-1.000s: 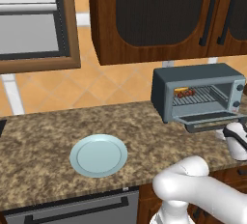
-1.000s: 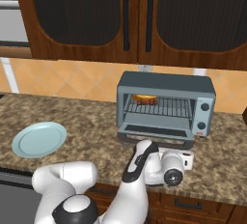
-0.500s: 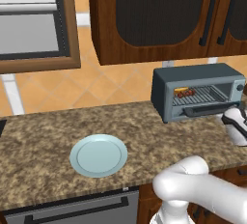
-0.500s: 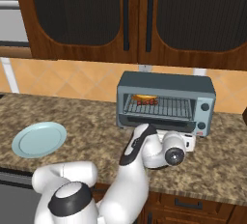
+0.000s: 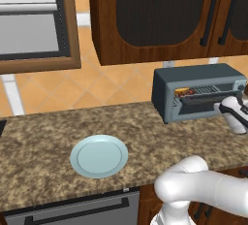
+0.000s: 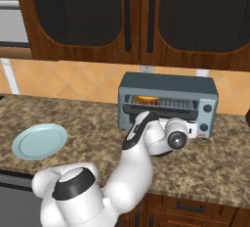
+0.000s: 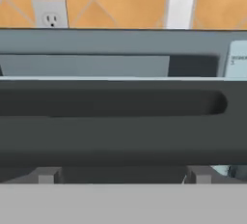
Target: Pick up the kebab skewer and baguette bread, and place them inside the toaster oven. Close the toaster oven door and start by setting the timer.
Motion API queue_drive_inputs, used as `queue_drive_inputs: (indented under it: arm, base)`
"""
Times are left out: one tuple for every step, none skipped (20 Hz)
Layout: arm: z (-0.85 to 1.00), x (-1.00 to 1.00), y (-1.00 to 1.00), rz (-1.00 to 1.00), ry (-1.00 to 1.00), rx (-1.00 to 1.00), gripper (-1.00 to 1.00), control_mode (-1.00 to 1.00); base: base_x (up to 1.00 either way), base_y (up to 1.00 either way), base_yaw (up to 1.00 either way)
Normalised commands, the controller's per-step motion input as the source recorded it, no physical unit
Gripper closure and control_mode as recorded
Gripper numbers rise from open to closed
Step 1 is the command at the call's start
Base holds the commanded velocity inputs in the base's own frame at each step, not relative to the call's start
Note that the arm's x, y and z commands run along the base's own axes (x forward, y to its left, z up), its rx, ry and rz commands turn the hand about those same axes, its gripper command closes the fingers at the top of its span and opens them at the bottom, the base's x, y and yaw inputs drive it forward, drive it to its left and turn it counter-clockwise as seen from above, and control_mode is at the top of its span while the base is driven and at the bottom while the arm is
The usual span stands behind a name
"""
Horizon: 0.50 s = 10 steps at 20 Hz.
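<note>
From the left base view, the toaster oven (image 5: 198,91) stands on the speckled stone counter (image 5: 43,136) at the right, under dark wooden cabinets (image 5: 160,15). Its door (image 5: 208,97) is partly raised, neither flat open nor shut. Behind the gap, at the left end of the rack, sit a small golden loaf, the bread (image 5: 181,91), and dark chunks beside it that may be the skewer (image 5: 191,92); they are too small to tell apart surely. The gripper (image 5: 232,110) is at the door's right end, close to its bar handle. A pale blue plate (image 5: 99,155) lies on the counter, well apart from the oven.

From the right base view, the oven (image 6: 168,103) faces the camera, with the bread (image 6: 145,100) on the rack at the left and two knobs (image 6: 208,108) on the right panel. The white arm (image 6: 146,138) covers the lower front.

The hand view is close on the door's dark bar handle (image 7: 116,103), with a wall socket (image 7: 50,16) above on the tiled wall. A pale label (image 7: 237,60) at the right carries writing too small to read. The jaws stand wide apart, holding nothing.
</note>
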Motion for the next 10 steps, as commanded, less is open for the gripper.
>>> queue_drive_inputs:
  arm:
    - [0.26, 0.32, 0.0, 0.0, 0.0, 0.0, -1.0, -1.0]
    - [0.2, 0.32, 0.0, 0.0, 0.0, 0.0, -1.0, -1.0]
    - [0.21, 0.38, 0.0, 0.0, 0.0, 0.0, -1.0, -1.0]
    - [0.21, 0.4, 0.0, 0.0, 0.0, 0.0, -1.0, -1.0]
    - [0.17, 0.36, 0.0, 0.0, 0.0, 0.0, -1.0, -1.0]
    - [0.19, 0.36, 0.0, 0.0, 0.0, 0.0, -1.0, -1.0]
    - [0.16, 0.36, 0.0, 0.0, 0.0, 0.0, -1.0, -1.0]
    - [0.13, 0.36, 0.0, 0.0, 0.0, 0.0, -1.0, -1.0]
    - [0.09, 0.36, 0.0, 0.0, 0.0, 0.0, -1.0, -1.0]
    - [0.0, 0.31, 0.0, 0.0, 0.0, 0.0, -1.0, -1.0]
  base:
    - [0.0, 0.0, 0.0]
    - [0.0, 0.0, 0.0]
    - [0.0, 0.0, 0.0]
    - [0.0, 0.0, 0.0]
    - [0.0, 0.0, 0.0]
    - [0.0, 0.0, 0.0]
    - [0.0, 0.0, 0.0]
    - [0.0, 0.0, 0.0]
    - [0.0, 0.0, 0.0]
    - [0.0, 0.0, 0.0]
